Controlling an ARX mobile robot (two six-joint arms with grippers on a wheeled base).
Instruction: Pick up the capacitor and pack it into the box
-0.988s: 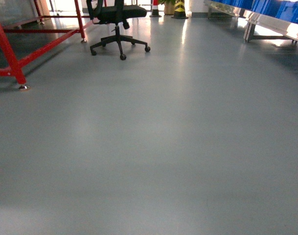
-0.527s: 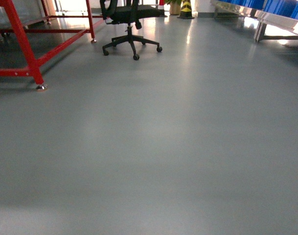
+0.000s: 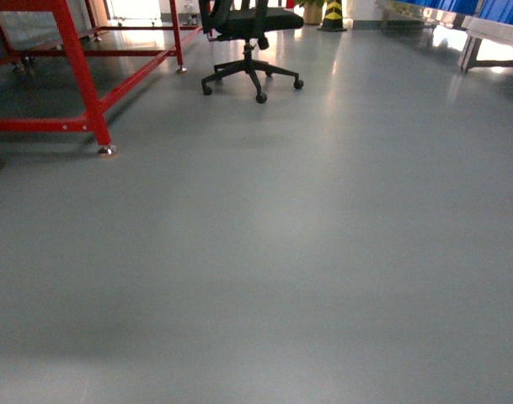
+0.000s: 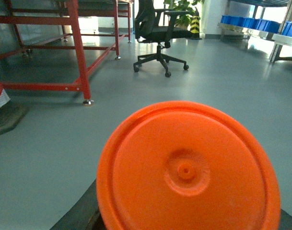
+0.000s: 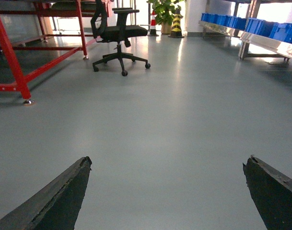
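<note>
A round orange end of a cylinder, which I take for the capacitor (image 4: 186, 167), fills the lower half of the left wrist view. My left gripper (image 4: 184, 224) holds it: a dark finger (image 4: 77, 216) shows at each side of it and the tips are hidden behind it. In the right wrist view my right gripper (image 5: 167, 163) stands wide open over bare grey floor with nothing between its fingers. The box is out of view. Neither gripper shows in the head view.
Grey floor (image 3: 307, 252) stretches ahead. A red steel frame (image 3: 83, 76) stands at the left and a black office chair (image 3: 252, 50) on castors behind it. Shelving with blue bins (image 5: 275, 31) runs along the right. A striped cone (image 5: 176, 21) and a plant (image 5: 162, 9) stand far back.
In the head view the chair and the red frame have slid to the right and the shelving still shows at the top right: the view has swung to the left.
</note>
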